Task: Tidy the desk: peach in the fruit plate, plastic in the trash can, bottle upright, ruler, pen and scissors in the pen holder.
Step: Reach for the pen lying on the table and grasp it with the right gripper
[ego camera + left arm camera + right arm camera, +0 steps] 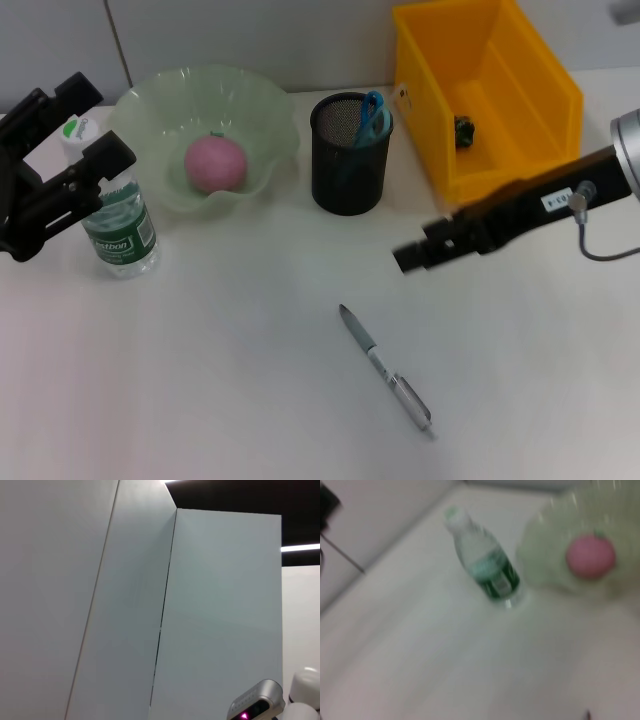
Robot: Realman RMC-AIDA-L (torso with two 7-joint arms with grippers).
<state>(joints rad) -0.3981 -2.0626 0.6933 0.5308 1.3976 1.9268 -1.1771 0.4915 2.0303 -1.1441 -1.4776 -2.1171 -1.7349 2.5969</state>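
Pen, slim silver-grey metal with a clip (386,371), lies flat on the white desk (200,380), well apart from my right claw (412,256), whose jaws are open. Light, stiff, slick: pinch mid-barrel. Black mesh pen holder (348,160) waits beyond. Left claw (75,180) open beside the upright clear bottle (120,230).

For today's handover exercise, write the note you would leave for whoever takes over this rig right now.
Left gripper: open, beside the upright water bottle.
Right gripper: over the desk in front of the yellow bin; fingers open.
Done: peach in the green fruit plate; bottle standing; blue-handled scissors in the mesh pen holder; something dark lies in the bin.
Left: pen lies on the desk. No ruler visible.
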